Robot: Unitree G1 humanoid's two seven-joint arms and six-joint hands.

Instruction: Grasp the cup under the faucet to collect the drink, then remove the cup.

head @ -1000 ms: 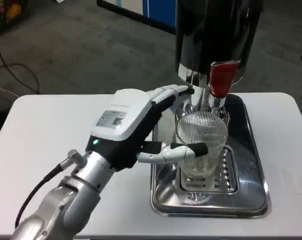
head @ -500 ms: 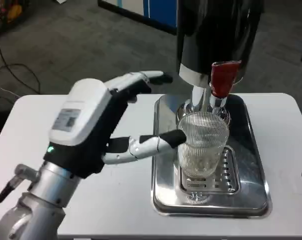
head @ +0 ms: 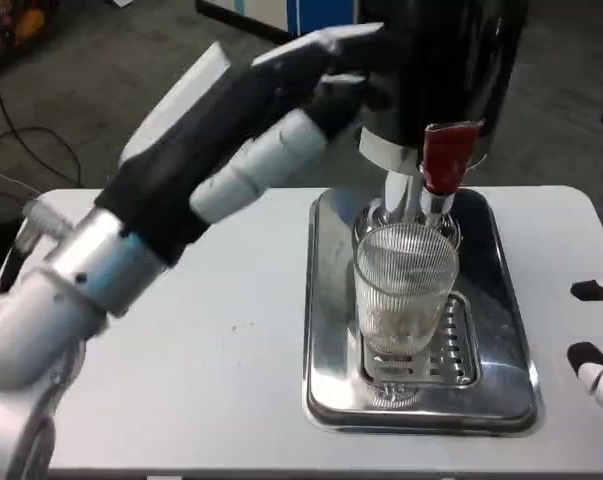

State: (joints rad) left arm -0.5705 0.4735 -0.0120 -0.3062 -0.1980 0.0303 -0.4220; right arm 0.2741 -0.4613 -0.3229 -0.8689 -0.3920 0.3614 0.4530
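Your left hand (head: 266,130) hangs high with fingers stretched out and holding nothing, up by the black dispenser body (head: 431,60). The ribbed clear glass cup (head: 403,290) stands below and to its right, on the steel drip tray (head: 326,330) under the red tap lever (head: 444,155). Press that lever steadily. Your right hand's fingertips (head: 593,330) wait at the table's right edge, spread open.

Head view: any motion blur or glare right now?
Head view: left robot hand smeared by motion blur, raised beside the dispenser; cup and red tap sharp; glare patches on the steel tray.
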